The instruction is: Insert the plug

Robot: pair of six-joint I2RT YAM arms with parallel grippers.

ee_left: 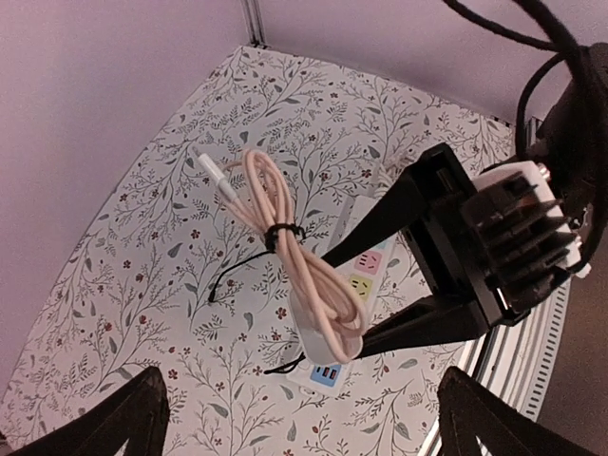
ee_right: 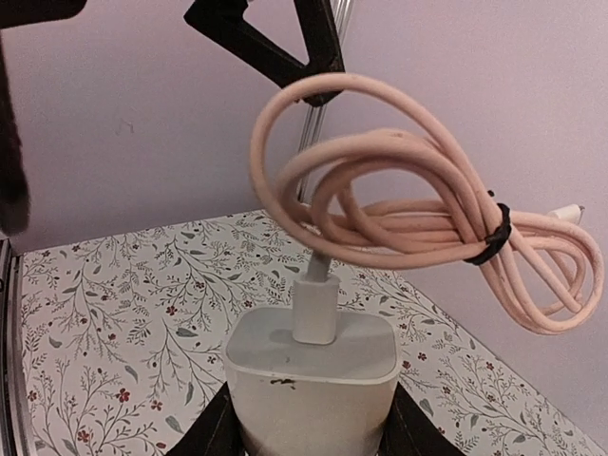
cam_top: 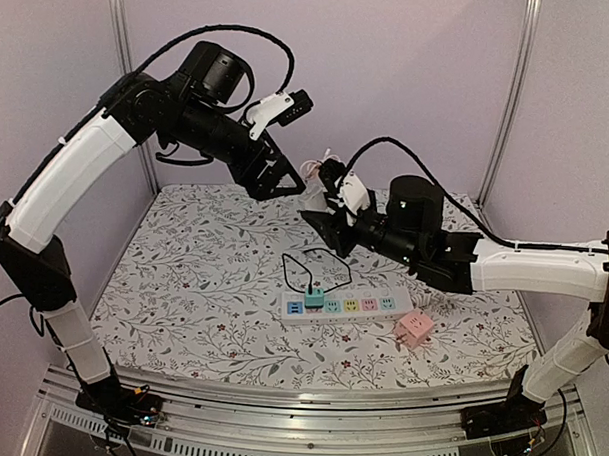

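Observation:
My right gripper [cam_top: 322,232] is shut on a white charger plug [ee_right: 313,380] and holds it in the air, above and behind the power strip [cam_top: 342,306]. A coiled pink cable [ee_right: 408,218], tied with a black band, is plugged into the charger's top. The cable [cam_top: 319,168] hangs close to my left gripper [cam_top: 279,190], which is open and empty above it. In the left wrist view the charger [ee_left: 323,332] sits between the right gripper's black fingers over the strip [ee_left: 370,261]. The left gripper [ee_left: 299,380] is spread wide there.
A green plug [cam_top: 314,298] with a thin black cable [cam_top: 298,263] sits in the strip's left end. A pink adapter [cam_top: 414,329] lies on the floral cloth to the strip's right. Purple walls and metal posts close in the back and sides.

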